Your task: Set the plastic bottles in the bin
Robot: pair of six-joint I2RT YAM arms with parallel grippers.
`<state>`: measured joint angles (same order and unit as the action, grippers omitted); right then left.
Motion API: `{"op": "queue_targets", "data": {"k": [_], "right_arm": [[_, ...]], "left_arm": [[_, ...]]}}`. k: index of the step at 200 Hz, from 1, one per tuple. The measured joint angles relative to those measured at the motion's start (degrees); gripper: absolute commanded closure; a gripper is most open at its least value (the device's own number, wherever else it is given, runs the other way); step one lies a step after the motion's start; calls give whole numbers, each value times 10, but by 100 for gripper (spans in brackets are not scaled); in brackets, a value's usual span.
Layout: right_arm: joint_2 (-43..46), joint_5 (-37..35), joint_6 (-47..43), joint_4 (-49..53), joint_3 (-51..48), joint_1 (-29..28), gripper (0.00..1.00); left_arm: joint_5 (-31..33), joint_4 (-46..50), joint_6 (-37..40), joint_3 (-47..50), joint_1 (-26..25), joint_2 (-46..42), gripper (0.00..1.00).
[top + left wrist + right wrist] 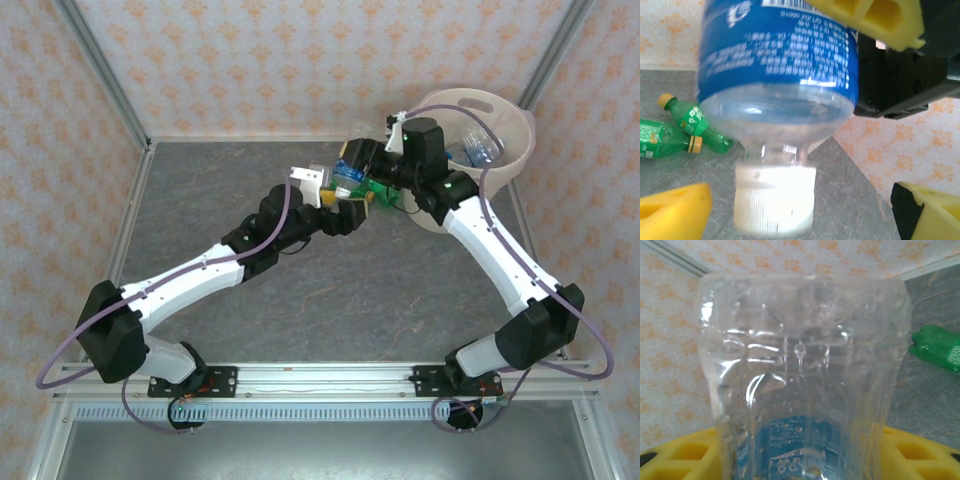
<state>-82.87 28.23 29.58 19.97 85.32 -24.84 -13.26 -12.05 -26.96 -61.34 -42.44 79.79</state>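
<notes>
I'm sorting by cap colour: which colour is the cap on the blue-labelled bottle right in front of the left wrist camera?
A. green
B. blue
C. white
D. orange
C: in the left wrist view the blue-labelled bottle narrows to a neck that ends in a ribbed white cap.
</notes>
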Motion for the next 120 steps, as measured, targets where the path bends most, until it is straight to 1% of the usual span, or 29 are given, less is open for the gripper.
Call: {"op": "queue_targets", "data": {"k": [4, 25, 53, 78, 96, 120], "right_arm": [[0, -1, 0, 2, 6, 5, 43], [3, -6, 0, 7, 33, 43, 44], [6, -23, 0, 24, 69, 118, 44], [6, -54, -5, 40, 95, 180, 44], [4, -85, -11, 58, 116, 209, 43], [-9, -130, -24, 75, 149, 230, 43]], "left_arm": [[1, 0, 2, 0, 0, -3, 1], [2, 0, 0, 0, 0, -22, 1], [8, 0, 0, 1, 0, -44, 1], [21, 3, 0, 14, 0, -63, 1], [32, 8, -1, 28, 0, -74, 1], [43, 18, -2, 47, 0, -85, 1]]}}
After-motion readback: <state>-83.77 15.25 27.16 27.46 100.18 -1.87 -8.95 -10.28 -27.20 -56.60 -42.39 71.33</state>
